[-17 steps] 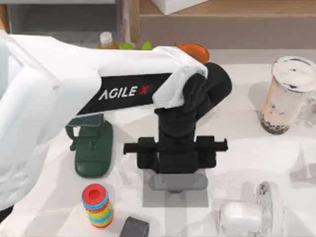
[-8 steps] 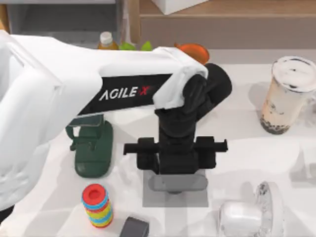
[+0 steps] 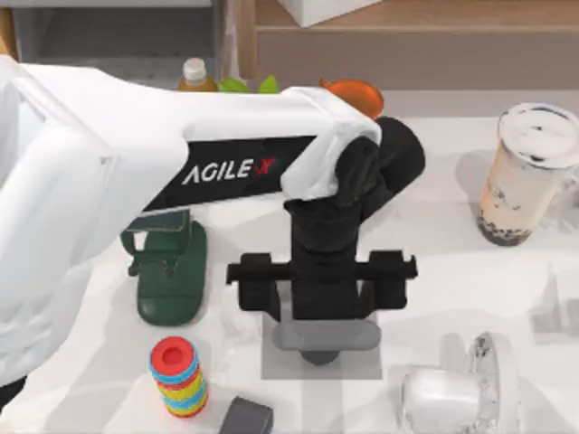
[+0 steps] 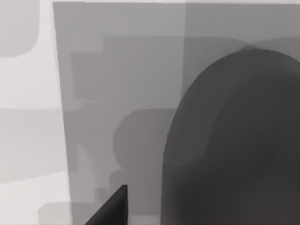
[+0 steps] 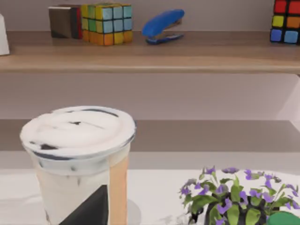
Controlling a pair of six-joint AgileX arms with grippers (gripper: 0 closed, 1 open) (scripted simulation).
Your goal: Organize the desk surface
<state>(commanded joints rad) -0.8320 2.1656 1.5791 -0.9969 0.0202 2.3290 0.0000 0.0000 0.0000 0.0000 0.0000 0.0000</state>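
The white desk surface (image 3: 452, 271) holds a small grey square mat (image 3: 362, 366) near its front middle. A grey rounded mouse (image 3: 348, 336) lies on that mat. My left arm reaches in from the left and its gripper (image 3: 321, 316) points straight down over the mouse, jaws open and spread to either side. In the left wrist view the mouse (image 4: 234, 140) looms close above the mat (image 4: 117, 70), with one black fingertip (image 4: 112, 211) beside it and apart from it. My right gripper (image 5: 91, 208) shows as a black tip in front of a milk tea cup (image 5: 77, 154).
On the left stand a dark green phone stand and a stack of coloured rings (image 3: 178, 375), with a small dark block (image 3: 246, 418) at the front edge. The milk tea cup (image 3: 526, 172) is at the back right. A clear glass object (image 3: 457, 393) sits front right. A wooden shelf (image 5: 150, 51) runs behind.
The left gripper's black side blocks have slid apart, so the jaws opened over the mouse. The wrist shifted slightly toward the front edge. The mouse stays on the mat.
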